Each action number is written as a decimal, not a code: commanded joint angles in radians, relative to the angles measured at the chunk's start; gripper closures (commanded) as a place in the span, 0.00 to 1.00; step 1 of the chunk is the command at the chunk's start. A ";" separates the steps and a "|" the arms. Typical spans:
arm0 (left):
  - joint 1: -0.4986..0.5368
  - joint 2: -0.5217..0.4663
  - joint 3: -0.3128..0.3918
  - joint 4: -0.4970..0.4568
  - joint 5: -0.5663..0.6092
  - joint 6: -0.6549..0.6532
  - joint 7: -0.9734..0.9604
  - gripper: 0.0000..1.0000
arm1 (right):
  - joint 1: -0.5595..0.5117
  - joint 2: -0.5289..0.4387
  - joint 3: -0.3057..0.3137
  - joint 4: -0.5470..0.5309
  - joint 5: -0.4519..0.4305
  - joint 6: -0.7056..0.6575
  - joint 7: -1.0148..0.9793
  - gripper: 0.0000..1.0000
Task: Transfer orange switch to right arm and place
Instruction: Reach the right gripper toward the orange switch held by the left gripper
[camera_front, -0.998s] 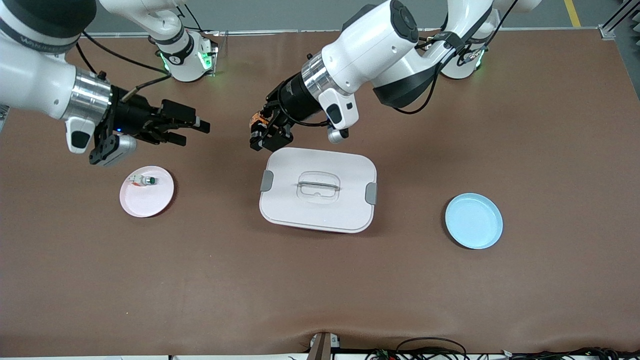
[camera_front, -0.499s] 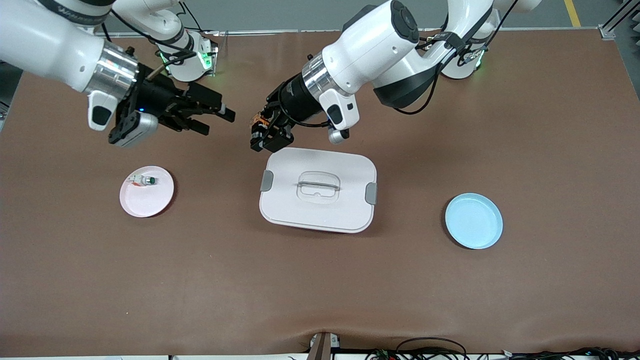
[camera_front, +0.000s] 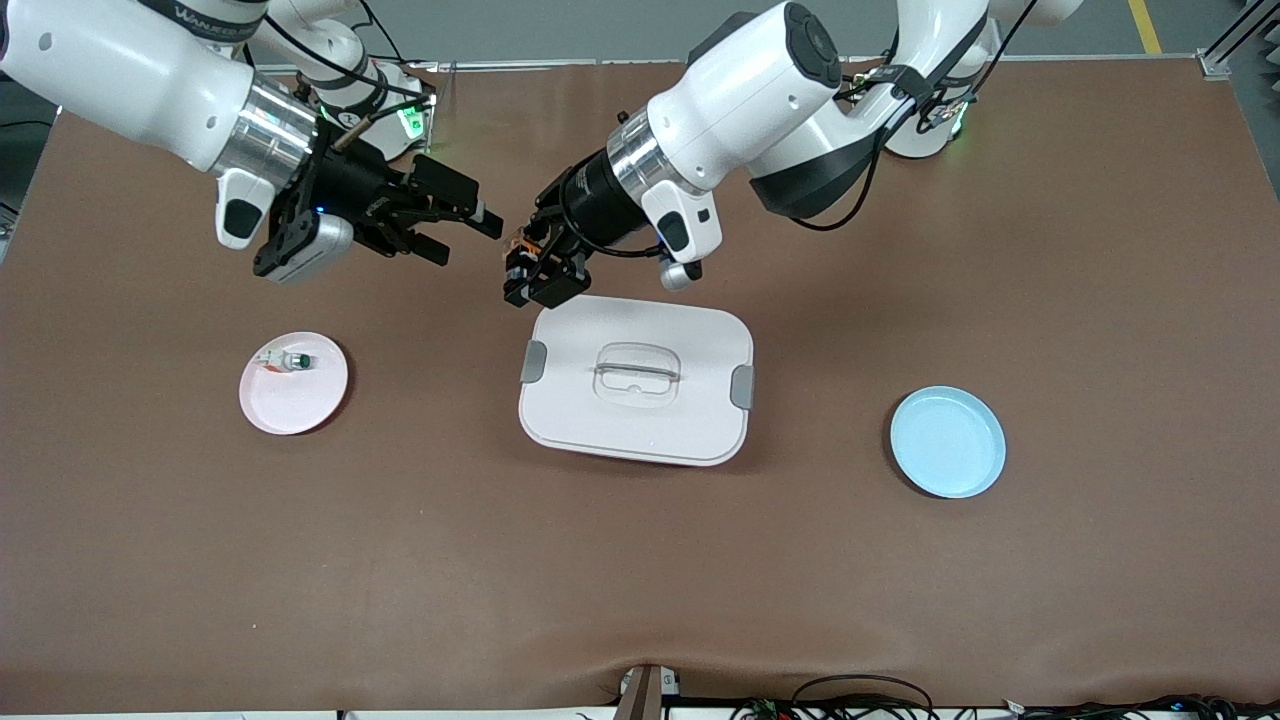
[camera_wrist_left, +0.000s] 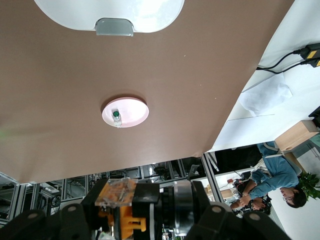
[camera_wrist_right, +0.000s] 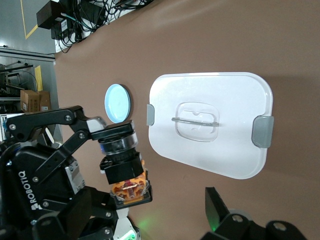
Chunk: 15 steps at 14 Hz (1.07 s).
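The orange switch (camera_front: 517, 241), a black body with orange parts, is held in my left gripper (camera_front: 523, 270), which is shut on it in the air over the white box's edge, at the corner toward the right arm's end. It also shows in the left wrist view (camera_wrist_left: 120, 202) and the right wrist view (camera_wrist_right: 129, 184). My right gripper (camera_front: 463, 238) is open and empty, level with the switch and a short gap from it, pointing at it. One of its fingers (camera_wrist_right: 220, 212) shows beside the switch.
A white lidded box (camera_front: 700, 420) sits mid-table. A pink plate (camera_front: 300, 405) toward the right arm's end holds a small clear bottle with a green cap (camera_front: 286, 360). A blue plate (camera_front: 947, 442) lies toward the left arm's end.
My right arm has swung from near the pink plate toward the left gripper, its open fingers now close to the switch. The left gripper has barely moved and still holds the switch.
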 joint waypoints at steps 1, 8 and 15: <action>-0.005 0.002 0.001 0.008 0.032 0.020 -0.041 0.76 | 0.029 -0.030 -0.009 -0.040 0.012 0.040 0.018 0.00; -0.003 0.002 0.001 0.005 0.032 0.019 -0.041 0.76 | 0.081 -0.025 -0.009 -0.077 0.003 0.113 0.037 0.00; -0.003 -0.008 0.001 0.000 0.034 0.016 -0.042 0.76 | 0.084 -0.016 -0.009 -0.077 -0.023 0.123 0.026 0.00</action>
